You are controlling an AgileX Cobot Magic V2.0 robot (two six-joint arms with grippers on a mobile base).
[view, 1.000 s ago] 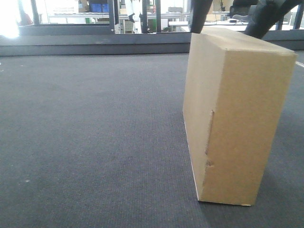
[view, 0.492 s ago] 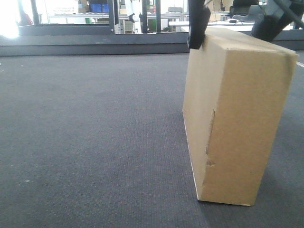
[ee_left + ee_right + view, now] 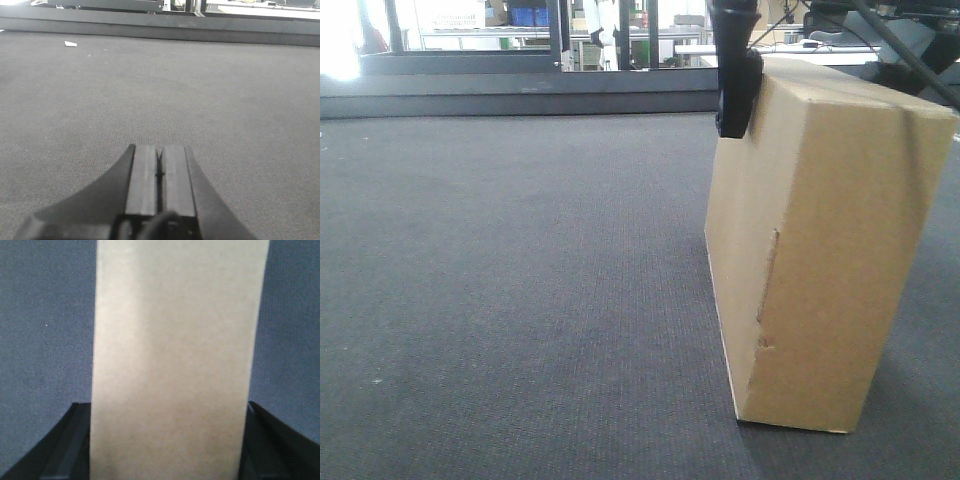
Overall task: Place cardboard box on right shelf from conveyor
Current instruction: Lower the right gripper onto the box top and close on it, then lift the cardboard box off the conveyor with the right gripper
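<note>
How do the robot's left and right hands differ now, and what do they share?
The black left hand has its fingers pressed together; the black right hand has them spread wide. The left hand holds nothing; the right hand grips the plain tan cardboard box, one finger against each side. The left hand faces bare dark grey ribbed conveyor belt; the right faces the box's top. Both hang over that belt.

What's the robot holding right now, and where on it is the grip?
The right gripper clamps the cardboard box across its upper end, one finger on each broad face. The left gripper is shut, holding nothing.
</note>
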